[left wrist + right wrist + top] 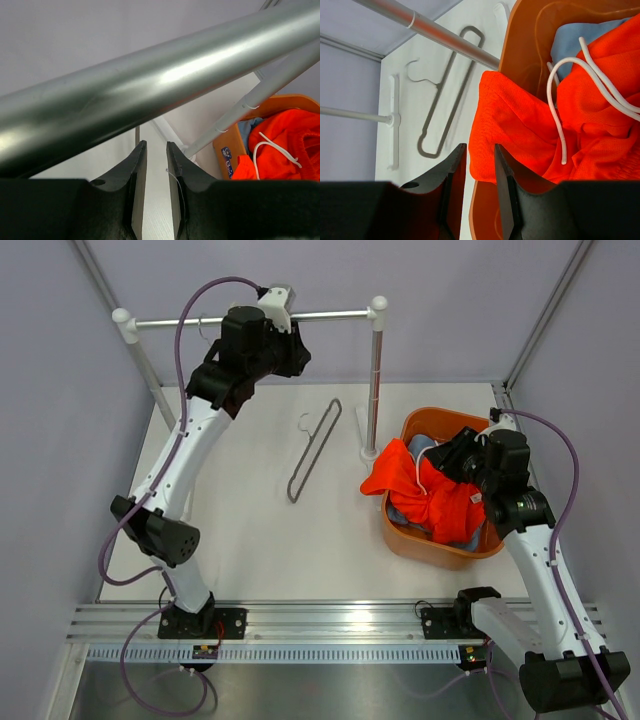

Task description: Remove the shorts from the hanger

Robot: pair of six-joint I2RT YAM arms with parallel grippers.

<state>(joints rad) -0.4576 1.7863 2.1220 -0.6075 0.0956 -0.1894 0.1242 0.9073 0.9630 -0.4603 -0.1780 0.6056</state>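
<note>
Both pairs of shorts off the hanger and in the basket; both grippers empty.

The orange shorts (440,505) lie heaped in the orange basket (432,418) at the right of the table (260,550), one part draped over the basket's left rim, white drawstring on top. The light blue shorts (575,42) lie in the same basket, mostly covered by the orange pair. The hanger (315,450) lies flat and bare on the table, left of the basket. The left gripper (156,146) is up at the rail (330,315), jaws slightly apart, nothing between them. The right gripper (480,148) hangs over the basket, jaws slightly apart, gripping nothing.
</note>
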